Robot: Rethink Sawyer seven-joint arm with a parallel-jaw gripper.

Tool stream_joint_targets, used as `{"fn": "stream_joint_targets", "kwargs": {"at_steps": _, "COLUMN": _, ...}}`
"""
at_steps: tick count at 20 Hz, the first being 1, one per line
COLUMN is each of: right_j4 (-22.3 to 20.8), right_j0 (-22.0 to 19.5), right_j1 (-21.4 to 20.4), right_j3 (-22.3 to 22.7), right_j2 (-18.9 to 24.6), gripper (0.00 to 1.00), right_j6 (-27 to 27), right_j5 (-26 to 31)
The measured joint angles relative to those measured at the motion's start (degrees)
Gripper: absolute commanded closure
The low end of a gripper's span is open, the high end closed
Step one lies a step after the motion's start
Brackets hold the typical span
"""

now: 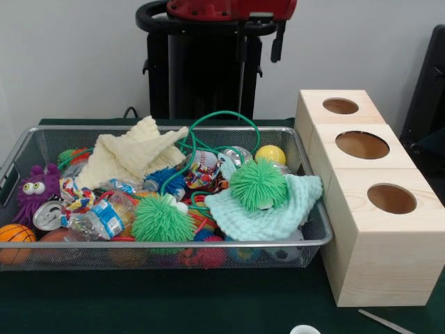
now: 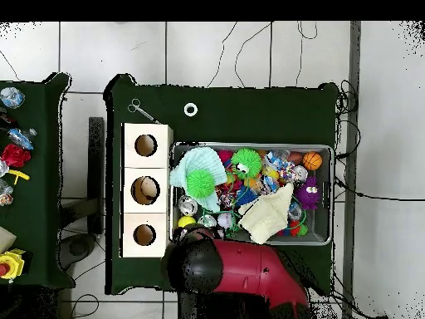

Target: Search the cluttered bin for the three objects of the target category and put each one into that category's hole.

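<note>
The cluttered bin (image 1: 208, 244) of silver wire mesh lies on the green table, left of three wooden boxes; in the overhead view it (image 2: 333, 195) lies to their right. It holds two green spiky balls (image 1: 259, 183) (image 1: 161, 219), a mint knitted cloth (image 1: 278, 212), a cream knitted cloth (image 1: 132, 156), a purple furry toy (image 1: 38, 188), an orange ball (image 1: 14, 235), a yellow ball (image 1: 270, 154), a crushed can (image 1: 47, 216) and a green cord (image 1: 208, 124). The mid-sized hole (image 1: 391, 198) (image 2: 145, 145) is in the box nearest the front camera. The red arm (image 2: 257, 278) reaches over the back edge of the bin; its gripper shows high above the things there.
The widest hole (image 1: 362, 145) is in the middle box and the smallest hole (image 1: 341, 106) is in the far box. A white ring (image 2: 191, 109) and a metal tool (image 2: 141, 110) lie on the table near its front edge. A second table (image 2: 37, 208) with toys stands beside.
</note>
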Motion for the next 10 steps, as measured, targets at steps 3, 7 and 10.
{"fn": "stream_joint_targets", "kwargs": {"at_steps": 3, "right_j4": -1.72, "right_j0": -2.52, "right_j1": 1.42, "right_j3": -2.08, "right_j2": 2.12, "gripper": 0.00, "right_j6": 0.00, "right_j5": -0.02}}
{"fn": "stream_joint_targets", "kwargs": {"at_steps": 7, "right_j4": -4.33, "right_j0": -6.26, "right_j1": 3.28, "right_j3": -4.42, "right_j2": 5.36, "gripper": 0.00, "right_j6": 0.00, "right_j5": -0.01}}
{"fn": "stream_joint_targets", "kwargs": {"at_steps": 10, "right_j4": -7.26, "right_j0": -9.34, "right_j1": 5.15, "right_j3": -6.10, "right_j2": 7.84, "gripper": 0.00, "right_j6": -0.01, "right_j5": -0.19}}
